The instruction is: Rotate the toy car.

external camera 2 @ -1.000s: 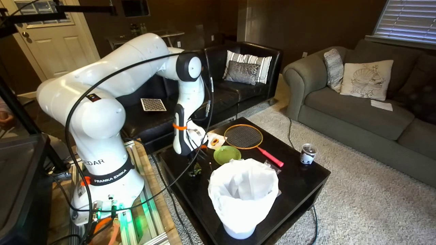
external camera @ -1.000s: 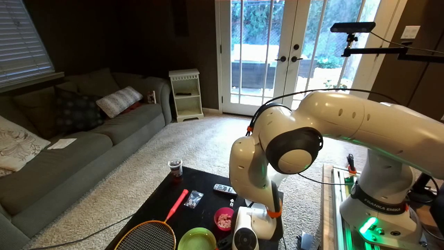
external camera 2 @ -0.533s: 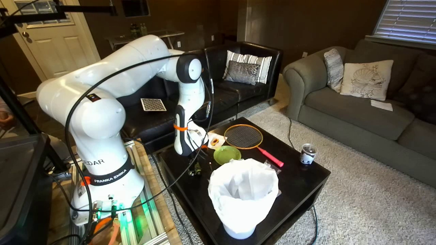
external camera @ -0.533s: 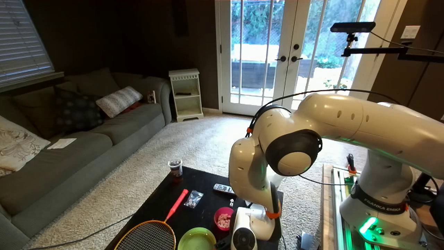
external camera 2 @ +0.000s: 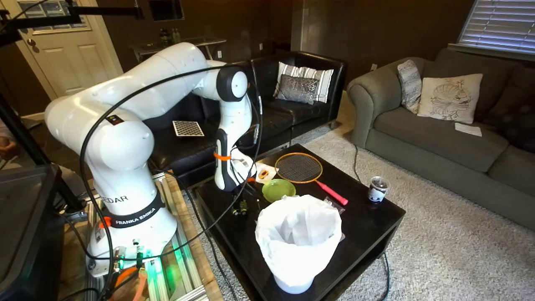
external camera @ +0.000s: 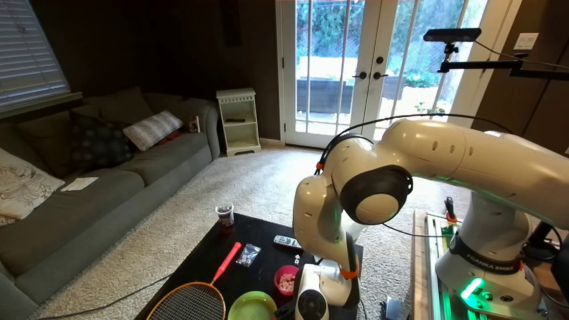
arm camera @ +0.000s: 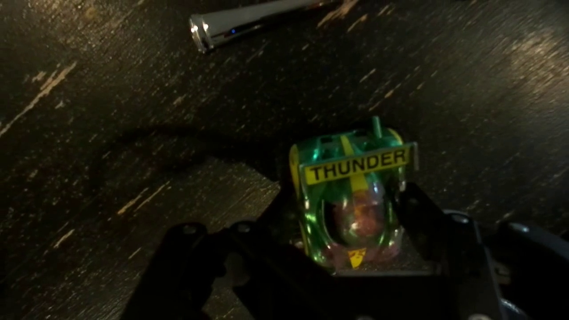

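Snugly in the pincer (arm camera: 346,190), the green "THUNDER" toy car (arm camera: 353,200).

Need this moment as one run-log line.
task: rotate translucent green-and-yellow plastic toy car | state: black two-finger gripper straddles car, grip unconfirmed | rotation: unconfirmed | nearby: shiny silver cylindrical object

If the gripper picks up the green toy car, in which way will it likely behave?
The toy car is likely stiff, as it looks moulded from plastic. Being glossy, it may slip between the fingers. The THUNDER sign looks thin and juts out at one end, so it might bend or snag.
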`<state>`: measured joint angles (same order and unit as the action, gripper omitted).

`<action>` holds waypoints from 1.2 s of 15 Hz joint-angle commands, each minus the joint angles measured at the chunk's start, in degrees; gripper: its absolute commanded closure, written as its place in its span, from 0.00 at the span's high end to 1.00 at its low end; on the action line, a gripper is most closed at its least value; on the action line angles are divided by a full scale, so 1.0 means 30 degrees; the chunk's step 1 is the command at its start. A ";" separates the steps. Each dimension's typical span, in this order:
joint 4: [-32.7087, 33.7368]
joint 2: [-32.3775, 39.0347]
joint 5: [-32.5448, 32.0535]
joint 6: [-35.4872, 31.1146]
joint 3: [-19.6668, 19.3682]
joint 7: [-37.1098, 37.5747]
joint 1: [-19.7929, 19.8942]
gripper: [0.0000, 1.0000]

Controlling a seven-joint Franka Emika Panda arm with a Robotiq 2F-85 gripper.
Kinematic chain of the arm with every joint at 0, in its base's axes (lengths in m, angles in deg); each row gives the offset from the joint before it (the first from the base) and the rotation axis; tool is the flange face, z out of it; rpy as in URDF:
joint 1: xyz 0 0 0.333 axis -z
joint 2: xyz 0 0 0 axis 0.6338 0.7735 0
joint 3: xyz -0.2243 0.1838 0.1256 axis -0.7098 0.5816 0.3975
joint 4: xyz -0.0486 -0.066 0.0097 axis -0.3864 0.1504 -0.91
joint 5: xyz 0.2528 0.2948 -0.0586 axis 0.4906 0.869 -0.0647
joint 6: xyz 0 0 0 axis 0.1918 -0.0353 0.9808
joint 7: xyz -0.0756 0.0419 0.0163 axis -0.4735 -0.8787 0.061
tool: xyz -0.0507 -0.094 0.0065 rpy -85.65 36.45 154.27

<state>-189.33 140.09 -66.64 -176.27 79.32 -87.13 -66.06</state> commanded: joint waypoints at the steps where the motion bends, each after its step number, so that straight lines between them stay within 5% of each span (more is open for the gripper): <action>1: 0.0517 0.0610 -0.0235 -0.0351 0.0036 -0.0263 0.0022 0.38; 12: -0.0293 0.0481 0.0718 0.2553 0.3548 0.0970 0.4353 0.38; 18: -0.0368 0.0152 0.0869 0.1922 0.2819 0.6564 0.3945 0.38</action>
<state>-190.22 140.52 -65.04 -170.06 88.60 -74.89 -53.49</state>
